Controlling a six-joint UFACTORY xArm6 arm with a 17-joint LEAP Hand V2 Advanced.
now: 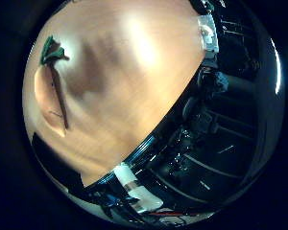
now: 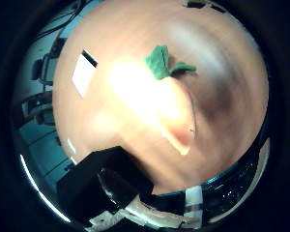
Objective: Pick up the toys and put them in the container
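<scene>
An orange toy carrot [image 2: 176,116] with green felt leaves [image 2: 159,63] lies flat on the wooden table [image 2: 135,38], below the palm and a little way off. The little finger side view shows the same carrot [image 1: 48,96] beside a long dark shadow. A black box-shaped thing [image 2: 101,186] stands on the table near its edge, close to the carrot's tip; I cannot tell whether it is the container. Nothing touches the carrot. No part of my hand shows clearly in either view.
A white card [image 2: 82,75] lies flat on the table, away from the carrot. White tape patches [image 1: 207,31] mark the curved table edge [image 1: 153,136]. Beyond that edge are a dark floor and chairs [image 1: 216,81].
</scene>
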